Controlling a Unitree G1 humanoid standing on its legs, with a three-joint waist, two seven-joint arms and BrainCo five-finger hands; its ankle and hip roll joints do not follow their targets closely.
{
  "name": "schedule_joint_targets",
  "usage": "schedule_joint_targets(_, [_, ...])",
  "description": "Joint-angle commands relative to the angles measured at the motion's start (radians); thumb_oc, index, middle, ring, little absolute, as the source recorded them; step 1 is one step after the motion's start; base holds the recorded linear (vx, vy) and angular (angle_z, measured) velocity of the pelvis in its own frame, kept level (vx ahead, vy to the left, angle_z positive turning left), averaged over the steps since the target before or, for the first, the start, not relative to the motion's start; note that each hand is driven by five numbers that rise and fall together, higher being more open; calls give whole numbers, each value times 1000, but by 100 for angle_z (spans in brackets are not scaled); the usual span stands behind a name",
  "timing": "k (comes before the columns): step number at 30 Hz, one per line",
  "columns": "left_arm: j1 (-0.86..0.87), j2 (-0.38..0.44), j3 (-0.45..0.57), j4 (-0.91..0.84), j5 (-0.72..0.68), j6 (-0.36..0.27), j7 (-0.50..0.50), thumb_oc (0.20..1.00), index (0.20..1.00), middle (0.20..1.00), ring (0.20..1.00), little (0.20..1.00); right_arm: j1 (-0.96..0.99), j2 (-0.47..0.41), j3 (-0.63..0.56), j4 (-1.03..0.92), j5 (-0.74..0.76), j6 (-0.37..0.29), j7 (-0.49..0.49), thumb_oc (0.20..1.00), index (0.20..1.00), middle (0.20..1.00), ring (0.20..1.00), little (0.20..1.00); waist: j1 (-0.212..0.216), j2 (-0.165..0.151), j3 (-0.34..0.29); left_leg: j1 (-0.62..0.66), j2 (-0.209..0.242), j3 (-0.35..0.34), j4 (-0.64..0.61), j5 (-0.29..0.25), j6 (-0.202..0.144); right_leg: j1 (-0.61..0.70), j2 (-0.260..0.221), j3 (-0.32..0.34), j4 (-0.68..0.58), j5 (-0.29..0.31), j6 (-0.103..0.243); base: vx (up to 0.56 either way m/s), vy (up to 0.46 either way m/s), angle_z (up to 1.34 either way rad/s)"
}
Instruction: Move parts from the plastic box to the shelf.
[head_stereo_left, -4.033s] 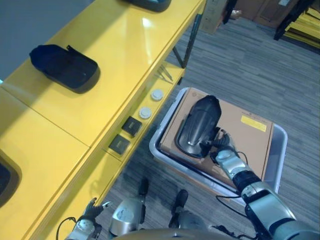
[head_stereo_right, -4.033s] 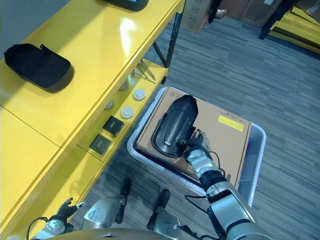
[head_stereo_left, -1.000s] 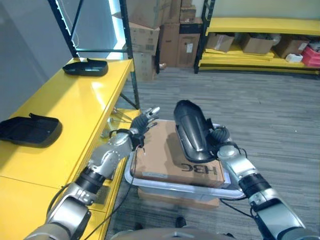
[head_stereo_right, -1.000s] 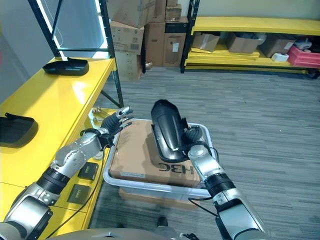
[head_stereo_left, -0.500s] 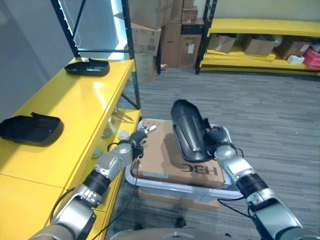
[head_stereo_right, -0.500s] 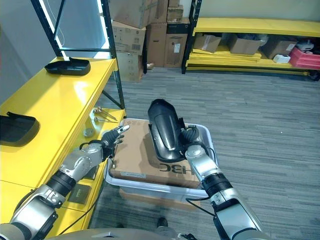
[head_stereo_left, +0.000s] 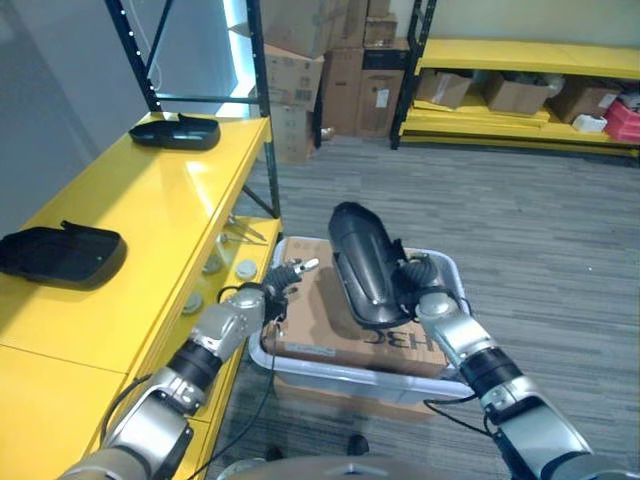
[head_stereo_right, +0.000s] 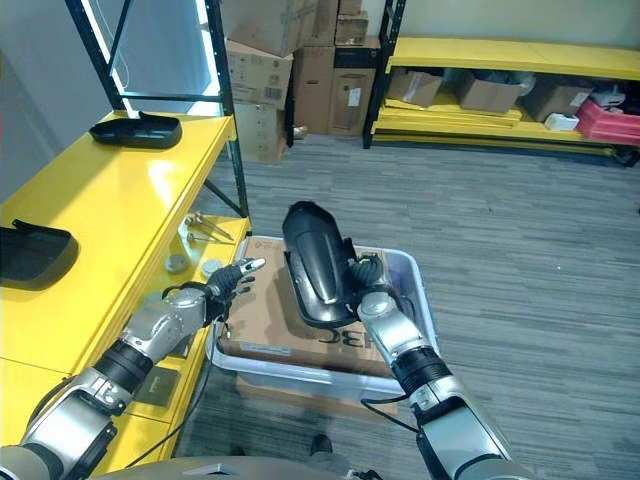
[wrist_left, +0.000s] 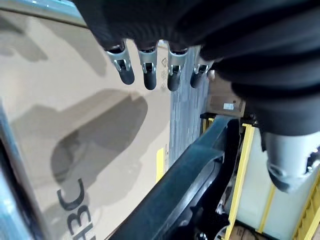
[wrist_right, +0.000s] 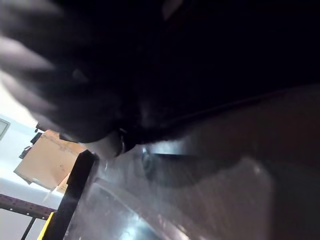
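A long curved black part (head_stereo_left: 362, 262) is tilted up above the cardboard carton (head_stereo_left: 312, 322) that lies in the pale plastic box (head_stereo_left: 264, 356). My right hand (head_stereo_left: 425, 292) is shut on the part's right edge. The left hand (head_stereo_left: 268, 297) hovers open over the carton's left edge, fingers (wrist_left: 145, 70) straight and pointing toward the part (wrist_left: 190, 185) without touching it. The yellow shelf (head_stereo_left: 150, 230) runs along the left, with two black parts (head_stereo_left: 60, 255) (head_stereo_left: 180, 131) lying on its top. Seen from the right wrist, the part (wrist_right: 200, 75) is a dark mass very close.
The shelf's lower level holds small round discs (head_stereo_left: 245, 268) and metal bits (head_stereo_left: 240, 232). A black upright post (head_stereo_left: 262, 120) stands at the shelf's far end. Stacked cartons (head_stereo_left: 300, 60) and a low yellow rack (head_stereo_left: 520, 60) line the back wall, with grey floor to the right.
My right hand has carried the black part up over the carton. The left hand rose from a low pose to the carton's left edge. The camera tilted up.
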Motion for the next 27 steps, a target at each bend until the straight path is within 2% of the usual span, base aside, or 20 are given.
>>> schedule_joint_targets(1, [-122, -47, -92, 52, -36, -14, -85, 1000, 1000, 1000, 1000, 1000, -193, 13, 33, 41, -4, -54, -37, 200, 200, 200, 200, 200, 18, -9, -44, -10, 25, 8, 48, -62, -9, 4, -30, -34, 2, -7, 72, 0, 0, 0])
schedule_joint_targets(7, [-143, -67, -142, 30, -111, -4, -97, 1000, 1000, 1000, 1000, 1000, -220, 42, 80, 101, -12, -40, -33, 200, 200, 200, 200, 200, 17, -5, -48, -7, 24, 13, 47, -63, -8, 4, -30, -29, 2, -8, 73, 0, 0, 0])
schedule_joint_targets(17, [-153, -73, -192, 38, -52, 13, -122, 1000, 1000, 1000, 1000, 1000, -262, 57, 122, 133, -11, -21, -37, 200, 200, 200, 200, 200, 19, -4, -53, -8, 21, 12, 46, -63, -9, 1, -29, -25, 1, -8, 75, 0, 0, 0])
schedule_joint_targets(23, [-157, -38, -193, 22, -7, 37, -138, 1000, 1000, 1000, 1000, 1000, -268, 28, 124, 94, 3, 5, -44, 200, 200, 200, 200, 200, 19, -2, -52, -8, 20, 10, 47, -63, -11, 2, -29, -23, 2, -7, 76, 0, 0, 0])
schedule_joint_targets(27, [-173, -13, -197, 0, -130, 44, -157, 1000, 1000, 1000, 1000, 1000, -297, -4, 117, 72, 48, 14, -51, 200, 200, 200, 200, 200, 20, 0, -47, -6, 20, 5, 47, -62, -13, 5, -32, -27, 2, -5, 77, 0, 0, 0])
